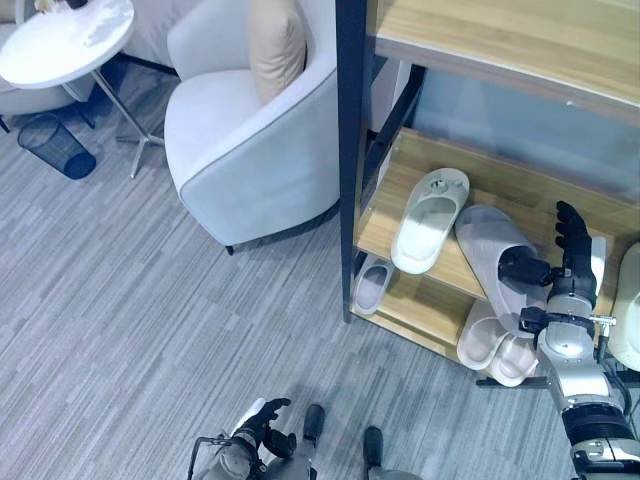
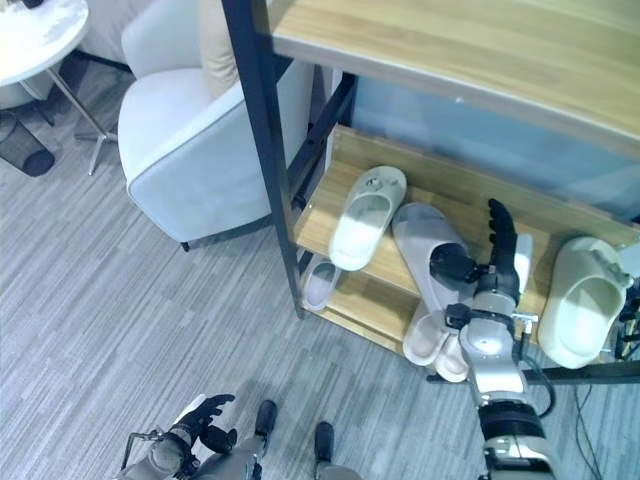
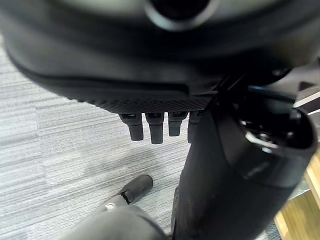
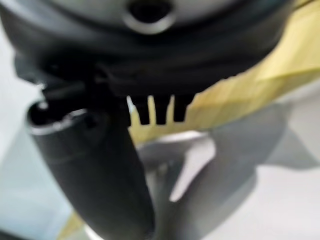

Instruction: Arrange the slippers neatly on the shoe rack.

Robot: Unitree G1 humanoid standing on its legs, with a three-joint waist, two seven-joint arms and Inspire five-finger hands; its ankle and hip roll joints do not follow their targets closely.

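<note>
The pale grey-lilac slipper lies on the middle board of the wooden shoe rack with dark metal posts. Its long axis runs on a slant across the board, one end toward the back of the shelf and the other reaching the front edge, tilted toward the robot's right. The right robot hand is at that front end: its fingers stand straight and spread above the board, while its thumb reaches into the slipper's foot opening. Fingers uncurled, the hand is open, not yet gripping; the right wrist view shows straight fingers over a pale slipper and the yellow wood.

Just beside this slipper, toward the robot's left, a white slipper with an open strap lies on the same board, its long axis also front to back, one end hanging slightly over the front edge. Farther to the robot's right on the board sits a cream clog-like slipper. On the lowest board lie a small white slipper near the post and a pair of pale slippers below the right robot hand.

The left robot hand hangs low over the grey striped carpet, fingers loosely extended, holding nothing.

A light grey armchair stands beside the rack.
</note>
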